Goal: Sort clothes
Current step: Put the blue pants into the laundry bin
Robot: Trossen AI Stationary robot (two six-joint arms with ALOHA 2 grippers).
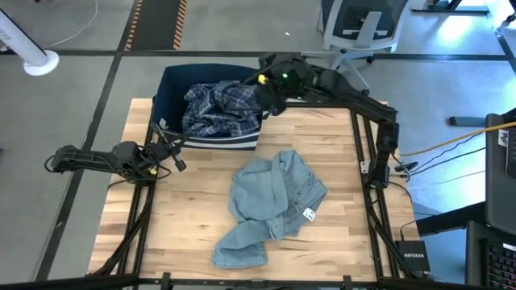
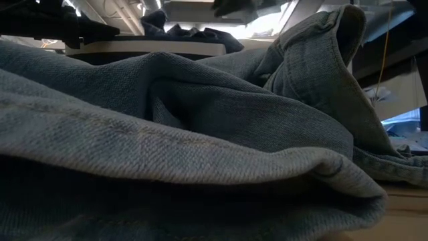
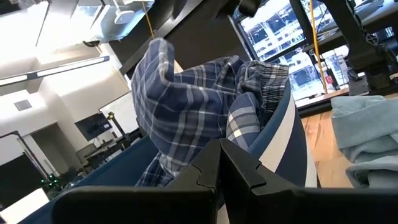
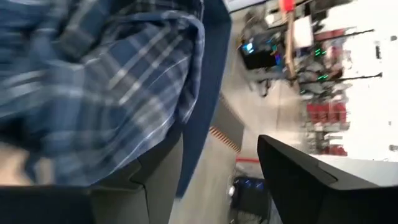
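Observation:
The blue plaid shirt (image 1: 219, 109) lies heaped in the dark navy bin (image 1: 171, 90) at the table's far side. It also shows in the left wrist view (image 3: 186, 106) and the right wrist view (image 4: 106, 81). The light-blue jeans (image 1: 270, 201) lie crumpled on the table's middle and fill the low view (image 2: 200, 134). My right gripper (image 1: 266, 102) is open over the bin's right rim, beside the shirt (image 4: 211, 149). My left gripper (image 1: 176, 161) is shut and empty by the bin's near left corner (image 3: 219, 155). The other garments are out of view.
The bin's white lower band (image 1: 242, 143) faces the table's near side. Bare wooden table (image 1: 185, 217) lies left and right of the jeans. An office chair (image 1: 359, 28) stands on the floor beyond the table's far edge.

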